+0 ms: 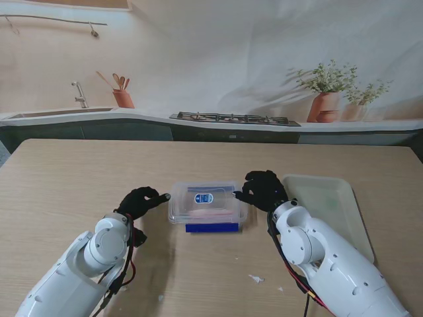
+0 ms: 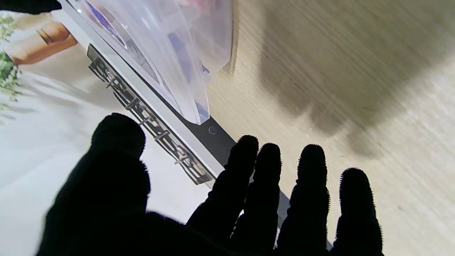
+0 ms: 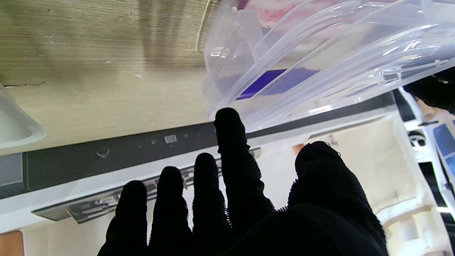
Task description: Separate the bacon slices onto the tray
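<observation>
Two hands flank the container (image 1: pixel 207 206); left hand (image 1: pixel 140 202) and right hand (image 1: pixel 263 189) empty, fingers spread.

This is a mock kitchen, a test bench dressed as a home rather than a real room. The back wall (image 1: pixel 218 59) is a printed backdrop whose cloth shows soft creases, and it pictures a counter with a sink and tap (image 1: pixel 79 96), a pot of wooden utensils (image 1: pixel 122 92), a gas hob (image 1: pixel 234 119) and two terracotta plant pots (image 1: pixel 330 99). All of these lie well beyond the fingertips of the left hand (image 1: pixel 140 201) and right hand (image 1: pixel 264 190), past the far edge of the pale wooden table (image 1: pixel 79 172) over which both hands hover.
</observation>
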Available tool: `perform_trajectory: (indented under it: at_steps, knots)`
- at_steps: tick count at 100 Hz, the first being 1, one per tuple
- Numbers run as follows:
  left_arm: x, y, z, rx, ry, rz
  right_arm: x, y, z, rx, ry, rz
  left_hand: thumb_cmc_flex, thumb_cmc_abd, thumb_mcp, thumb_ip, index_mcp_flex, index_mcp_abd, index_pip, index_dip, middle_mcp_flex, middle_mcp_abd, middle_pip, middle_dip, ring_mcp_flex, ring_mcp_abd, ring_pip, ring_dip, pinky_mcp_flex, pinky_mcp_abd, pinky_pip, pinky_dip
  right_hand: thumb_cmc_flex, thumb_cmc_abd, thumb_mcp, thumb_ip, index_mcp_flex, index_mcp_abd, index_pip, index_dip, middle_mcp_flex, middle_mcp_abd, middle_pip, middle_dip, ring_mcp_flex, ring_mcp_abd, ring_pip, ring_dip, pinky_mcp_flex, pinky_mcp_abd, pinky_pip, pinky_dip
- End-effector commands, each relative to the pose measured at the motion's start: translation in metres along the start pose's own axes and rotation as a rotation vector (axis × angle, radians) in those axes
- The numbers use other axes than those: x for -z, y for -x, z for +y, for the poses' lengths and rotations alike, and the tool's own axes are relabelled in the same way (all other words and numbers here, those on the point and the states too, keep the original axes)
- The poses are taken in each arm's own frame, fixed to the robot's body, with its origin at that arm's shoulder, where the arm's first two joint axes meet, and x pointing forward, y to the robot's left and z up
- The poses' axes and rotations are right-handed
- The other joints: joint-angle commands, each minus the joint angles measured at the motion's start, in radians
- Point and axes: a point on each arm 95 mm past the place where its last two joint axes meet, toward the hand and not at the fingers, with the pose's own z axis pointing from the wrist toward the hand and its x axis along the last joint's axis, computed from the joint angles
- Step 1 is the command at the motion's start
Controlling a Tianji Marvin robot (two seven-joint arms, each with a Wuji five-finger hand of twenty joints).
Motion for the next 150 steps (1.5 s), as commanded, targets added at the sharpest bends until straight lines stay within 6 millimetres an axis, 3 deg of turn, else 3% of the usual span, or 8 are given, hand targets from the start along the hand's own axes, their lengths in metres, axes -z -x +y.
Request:
perform_trajectory:
  at_steps: [1, 97, 137, 150]
  knots:
    - [-0.002, -0.006, 0.002, 0.014, 0.027, -0.006, 0.001, -0.008, -0.002, -0.019, -0.024, 0.01, -0.024, -0.013, -0.033, 0.04, -0.026, 0.004, -0.002, 0.006, -0.025, 0.018, -0.001, 0.014, -0.033, 0.003, 0.011, 0.021, -0.015, -0.022, 0.039, 0.012, 0.034, -0.005, 0.017, 0.058, 0.029, -0.021, 0.016, 0.013, 0.005, 0.014, 0.019, 0.005, 0.002, 0.008, 0.007, 0.008, 0.005, 0.001, 0.014, 0.012]
    - [-0.011, -0.014, 0.014, 0.1, 0.099, -0.043, 0.001, -0.025, -0.004, -0.052, -0.095, 0.067, 0.014, -0.045, 0.03, 0.045, -0.004, -0.013, -0.04, -0.028, -0.019, -0.008, -0.012, -0.007, -0.031, -0.01, -0.012, 0.011, -0.018, -0.026, 0.019, -0.008, 0.015, -0.002, 0.023, 0.052, 0.02, -0.043, 0.008, 0.005, 0.005, 0.011, 0.008, 0.001, -0.001, -0.003, -0.001, 0.005, -0.001, 0.0, 0.013, 0.008]
    - [-0.011, -0.015, 0.015, 0.173, 0.107, -0.054, -0.001, -0.028, -0.005, -0.053, -0.128, 0.101, 0.043, -0.106, 0.108, 0.049, -0.005, -0.031, -0.017, -0.022, -0.007, -0.029, -0.003, -0.005, -0.024, -0.016, -0.008, 0.011, -0.018, -0.027, 0.015, -0.009, 0.011, -0.001, 0.019, 0.052, 0.012, -0.054, 0.005, 0.001, 0.003, 0.005, 0.002, -0.001, -0.005, -0.012, -0.009, 0.001, -0.007, -0.005, 0.011, 0.007]
    - [-0.01, -0.016, 0.015, 0.211, 0.107, -0.058, -0.002, -0.028, -0.007, -0.051, -0.14, 0.107, 0.027, -0.14, 0.183, 0.043, -0.013, -0.054, 0.026, -0.006, 0.004, -0.042, 0.005, -0.002, -0.02, -0.013, -0.005, 0.011, -0.018, -0.027, 0.015, -0.008, 0.01, 0.001, 0.018, 0.052, 0.011, -0.058, 0.003, -0.001, 0.002, 0.003, 0.001, -0.002, -0.009, -0.014, -0.012, -0.001, -0.01, -0.008, 0.01, 0.007]
